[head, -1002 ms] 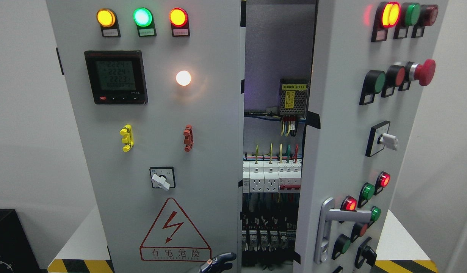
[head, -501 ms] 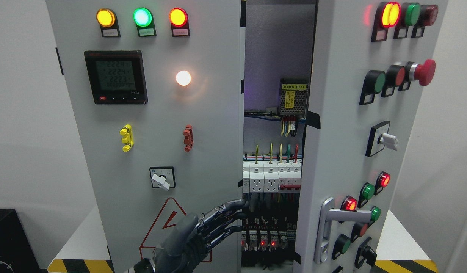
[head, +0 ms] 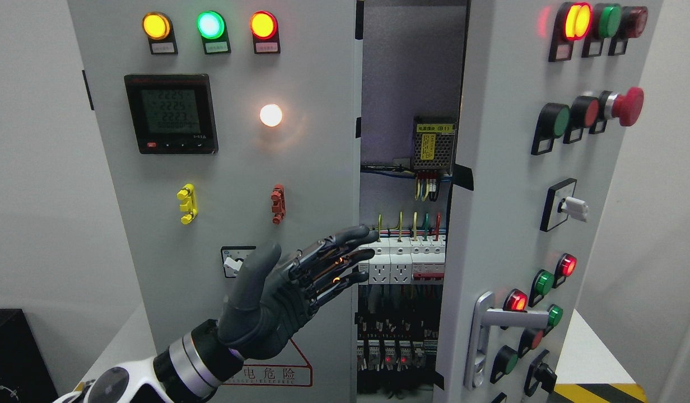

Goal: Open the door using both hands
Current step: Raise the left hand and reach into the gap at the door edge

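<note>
Up from the bottom edge since a moment ago, the left hand (head: 278,296) now hangs in front of the left door (head: 300,168), fingers (head: 345,246) stretched flat and loose, holding nothing. Their tips reach to the door's right edge, at the gap; whether they touch the panel I cannot tell. The left door is shut, the right door (head: 507,196) swung partly open toward me, its silver handle (head: 490,336) low on the panel and untouched. Between them show rows of breakers (head: 401,263) and wiring. On the left door, a meter (head: 171,115) glows above a rotary switch (head: 233,263) half hidden by the thumb, and a warning triangle sits behind the wrist. Lamps (head: 210,25) burn along the top.
</note>
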{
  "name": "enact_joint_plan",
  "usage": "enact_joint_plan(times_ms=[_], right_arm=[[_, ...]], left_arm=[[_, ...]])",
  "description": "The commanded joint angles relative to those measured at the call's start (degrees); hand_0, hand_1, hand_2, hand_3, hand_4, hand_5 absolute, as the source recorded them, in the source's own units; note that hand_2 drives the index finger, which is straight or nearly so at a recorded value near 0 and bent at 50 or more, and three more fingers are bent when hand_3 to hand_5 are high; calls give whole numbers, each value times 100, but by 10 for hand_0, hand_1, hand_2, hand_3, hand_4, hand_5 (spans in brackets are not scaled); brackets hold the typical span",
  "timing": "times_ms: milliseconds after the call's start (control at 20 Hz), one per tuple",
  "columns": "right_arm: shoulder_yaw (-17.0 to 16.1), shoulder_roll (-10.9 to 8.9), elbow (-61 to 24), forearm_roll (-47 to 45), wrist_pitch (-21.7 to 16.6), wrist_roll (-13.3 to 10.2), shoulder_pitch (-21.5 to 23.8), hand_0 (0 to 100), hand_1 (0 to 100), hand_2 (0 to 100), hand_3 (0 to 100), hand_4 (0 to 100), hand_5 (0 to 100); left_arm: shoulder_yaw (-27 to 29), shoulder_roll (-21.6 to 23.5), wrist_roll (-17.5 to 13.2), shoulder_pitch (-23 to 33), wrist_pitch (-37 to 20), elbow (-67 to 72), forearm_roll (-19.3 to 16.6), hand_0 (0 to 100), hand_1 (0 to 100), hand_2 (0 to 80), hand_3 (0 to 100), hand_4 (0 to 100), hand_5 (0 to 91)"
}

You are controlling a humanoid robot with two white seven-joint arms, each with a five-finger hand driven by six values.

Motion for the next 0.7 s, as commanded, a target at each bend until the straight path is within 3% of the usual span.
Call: enact_joint_plan(times_ms=[0, 501, 651], right_arm=[[-176, 0, -97, 7, 2, 3, -123, 0, 0, 0, 0, 0, 0], [-176, 0, -97, 7, 11, 3, -132, 0, 0, 0, 0, 0, 0], [-176, 0, -97, -2, 2, 3, -132, 0, 0, 0, 0, 0, 0]], left_arm=[[-109, -357, 24, -890, 205, 549, 736, 0, 0, 0, 0, 0, 0], [-864, -1395, 24, -1673, 452, 1235, 789, 0, 0, 0, 0, 0, 0], [-979, -1598, 24, -1674, 505, 1359, 789, 0, 0, 0, 0, 0, 0]])
